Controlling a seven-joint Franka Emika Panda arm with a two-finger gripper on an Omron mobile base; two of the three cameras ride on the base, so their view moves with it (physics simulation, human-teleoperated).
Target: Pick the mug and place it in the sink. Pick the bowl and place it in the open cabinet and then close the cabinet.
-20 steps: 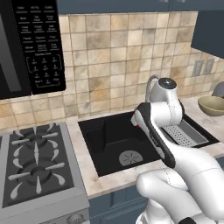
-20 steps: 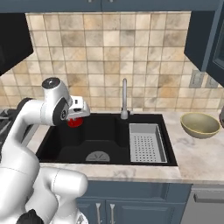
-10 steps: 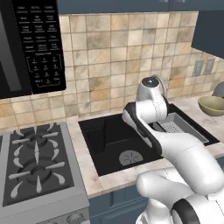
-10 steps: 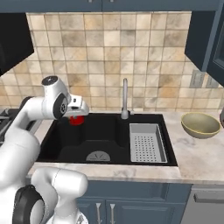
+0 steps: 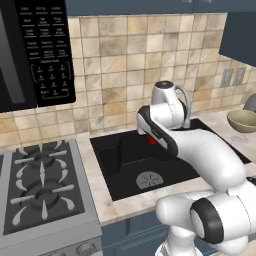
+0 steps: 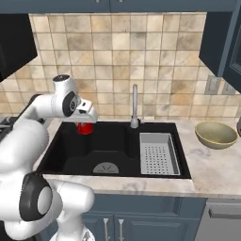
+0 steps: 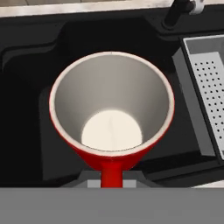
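Far left: stove and microwave, not involved. Next right, gripper poised over left half of sink, mug hanging beneath it, upright, mouth up, above the basin floor and apart from it; judged mid-carry, release not yet made. Seen in hand view: mug straight down the mouth, white inside, handle toward the camera, black basin all round, so drop point looks well inside the rim. Fingers closed on mug, judged from it hanging free; the contact itself hidden. Arm pose: elbow raised and bent, forearm reaching forward over table edge, wrist turned down. Further right: faucet, grey tray, then bowl on table, untouched. Cabinet at upper right; door state unclear.
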